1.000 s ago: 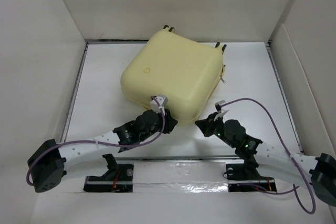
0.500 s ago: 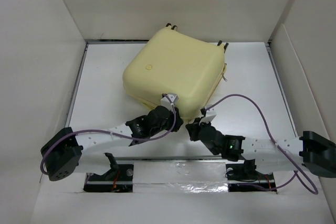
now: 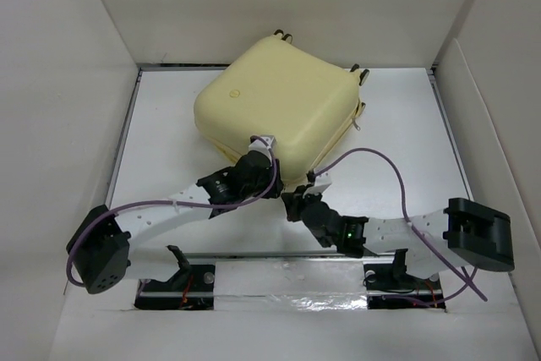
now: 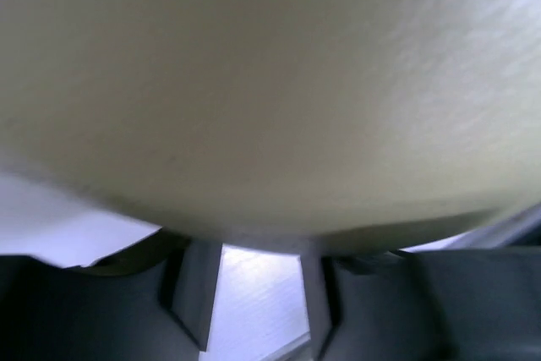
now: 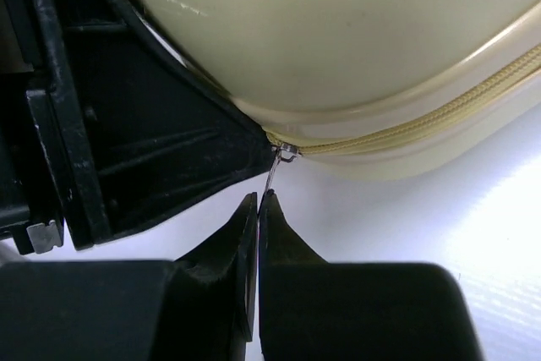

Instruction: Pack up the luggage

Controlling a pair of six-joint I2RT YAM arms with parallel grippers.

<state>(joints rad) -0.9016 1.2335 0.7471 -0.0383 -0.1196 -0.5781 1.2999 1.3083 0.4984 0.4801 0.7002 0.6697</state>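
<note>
So here's where we're at. The suitcase (image 3: 275,112) lies flat with its shell closed on the white desk (image 3: 169,124), toward the far middle. It's turned a bit, so one rounded corner points back at the arm bases. Its small black wheels (image 3: 280,36) poke out along the far edge.

The left arm (image 3: 152,219) reaches in from the near left, and the left jaws sit right up against the near side of the suitcase. On the left wrist camera the yellow shell (image 4: 270,82) fills most of the view and it's pretty blurry. The two fingers (image 4: 190,293) stand apart just below it, with bare desk (image 4: 254,302) showing in the gap. So the left jaws are released, with nothing between them.

The right arm (image 3: 397,230) comes in low from the near right, and the right jaws end up just beside that near corner, close to the left jaws. On the right wrist camera the fingertips (image 5: 245,217) are clenched together on the thin metal zipper pull (image 5: 271,177). The pull hangs off the slider (image 5: 287,151) and runs straight down into the pinch. From the slider the yellow zipper (image 5: 423,128) runs off to the right along the seam, teeth closed as far as we can see. A black part fills the left of that view and we can't tell what it is.

A purple cable (image 3: 380,162) loops above the right arm, and plain white walls (image 3: 68,82) box in the desk.
</note>
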